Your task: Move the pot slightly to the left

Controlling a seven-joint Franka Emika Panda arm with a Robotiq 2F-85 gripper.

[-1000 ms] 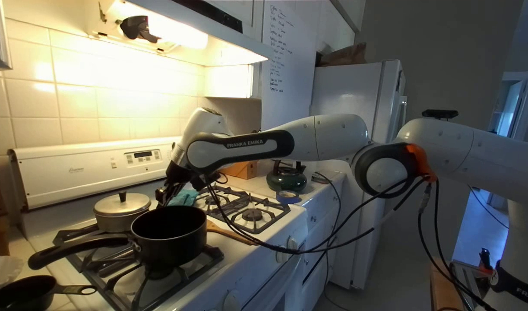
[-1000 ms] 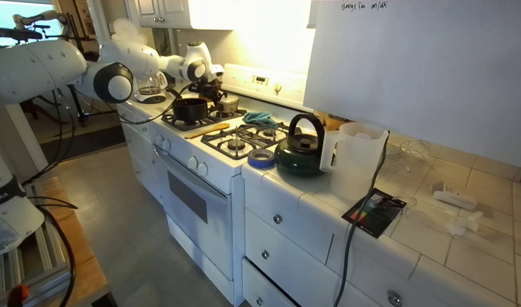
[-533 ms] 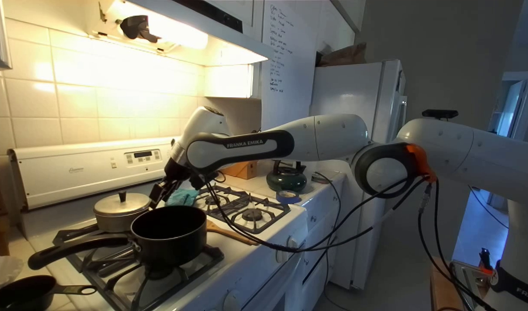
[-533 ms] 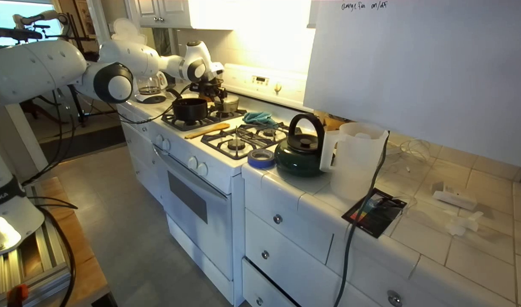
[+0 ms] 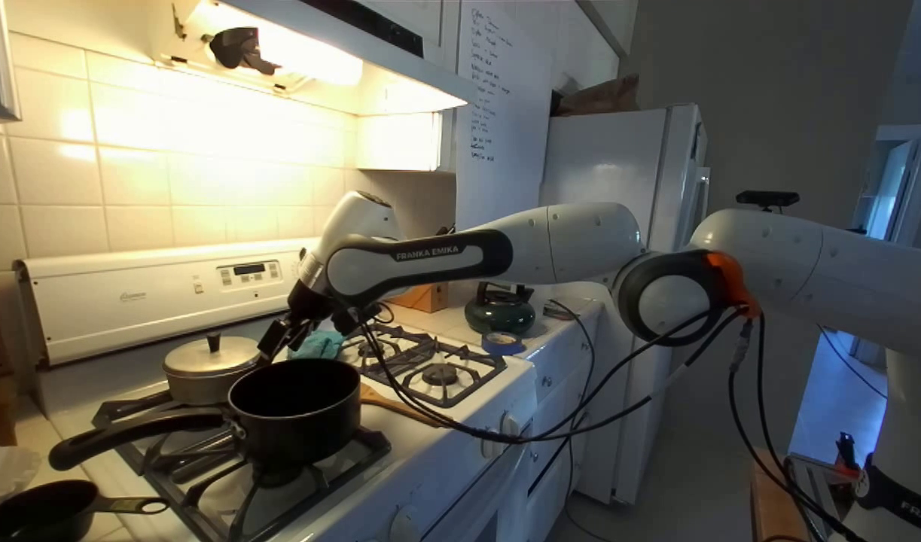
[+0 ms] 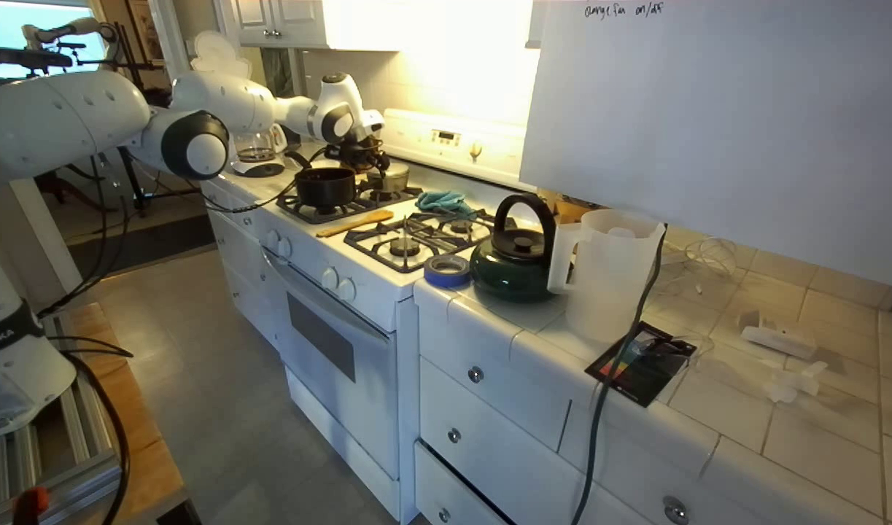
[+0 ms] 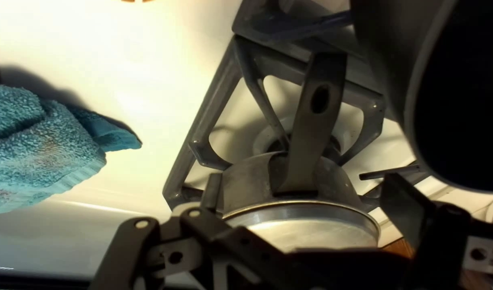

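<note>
The pot, large, round and black, rests on the front burner grate with its long handle pointing left in an exterior view [image 5: 298, 429]. It also shows in an exterior view [image 6: 325, 188] and, cut off, at the right edge of the wrist view [image 7: 468, 100]. My gripper [image 7: 306, 197] stands open, its fingers wide apart and nothing gripped between them. In an exterior view the gripper [image 5: 272, 350] hangs just behind the black pot's rim, near the lidded pot. The black pot lies outside the fingers, beyond the right one in the wrist view.
A smaller lidded pot [image 5: 211, 369] sits on the back burner, framed by my fingers in the wrist view. A teal cloth [image 7: 48, 149], a wooden spatula [image 6: 354, 224], blue tape [image 6: 447, 270] and a dark kettle [image 6: 515, 262] are nearby. A black measuring cup [image 5: 42, 512] is at front left.
My gripper's fingers have spread from nearly closed to wide apart, in the same spot beside the lidded pot. The arm has dipped very slightly. The black pot has not moved.
</note>
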